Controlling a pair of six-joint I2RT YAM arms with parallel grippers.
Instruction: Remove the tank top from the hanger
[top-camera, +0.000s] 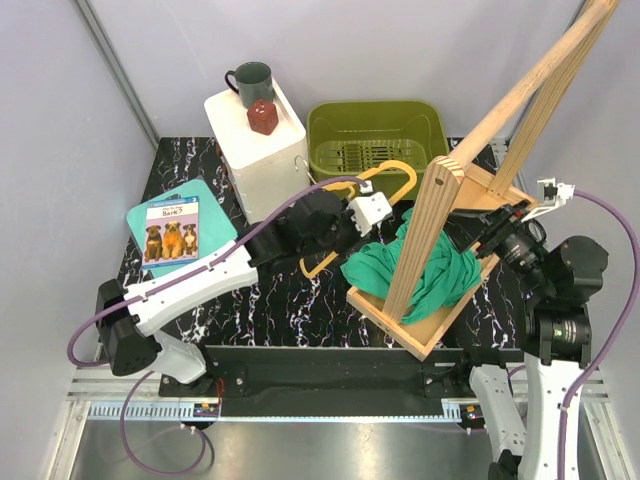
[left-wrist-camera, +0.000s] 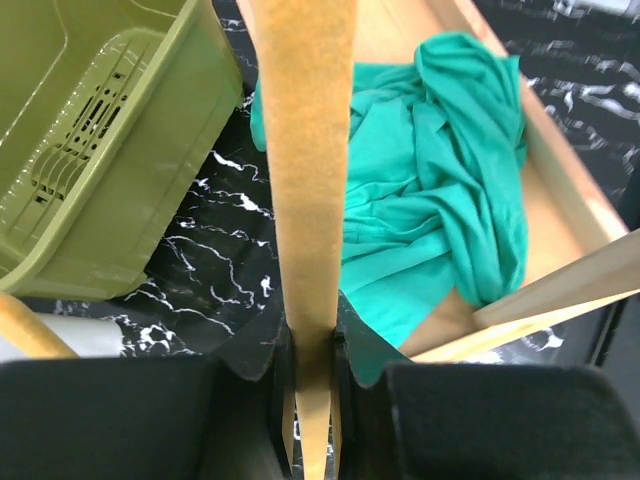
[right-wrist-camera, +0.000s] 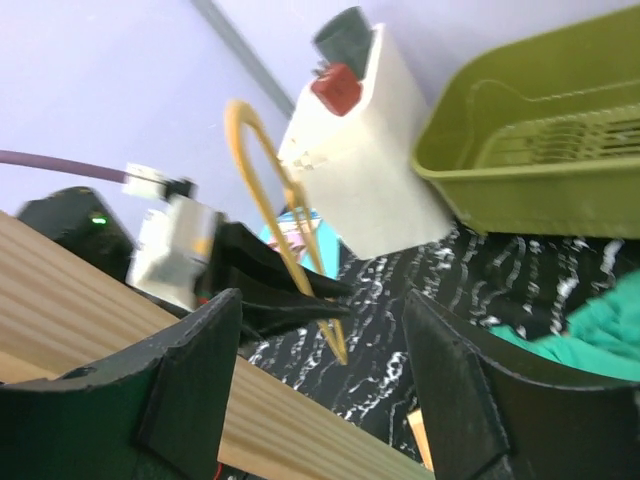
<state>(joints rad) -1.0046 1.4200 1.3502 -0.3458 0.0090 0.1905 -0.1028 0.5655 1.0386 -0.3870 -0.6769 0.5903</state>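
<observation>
so the left gripper (left-wrist-camera: 312, 352) is pinched down narrow on the hanger (left-wrist-camera: 305, 150), thin yellow plastic, and in the left wrist view that bar runs straight up out of the black fingers (left-wrist-camera: 270, 385) like a flat stripe. The right gripper (right-wrist-camera: 320, 305) is spread wide with nothing between its chunky black fingers (right-wrist-camera: 190, 370), just hanging in the air by the rack with the hanger's rounded loop out in front of it. The tank top (top-camera: 425, 268) is off the hanger, a soft, crumpled teal heap lying on the flat tray base of the wooden rack (top-camera: 432, 215), with a bit of it spilling over the left edge toward the black marble-pattern table (top-camera: 270, 300). The rack is pale raw wood, with slanted posts going up to the top right. Behind it all sits an olive plastic basket (top-camera: 330, 125) with a slotted bottom, and beside that a white box (top-camera: 260, 165) with a dark mug (top-camera: 252, 82) and a small red thing (top-camera: 263, 117) on top. Far left there's a dog book (top-camera: 170, 230) on a teal board
</observation>
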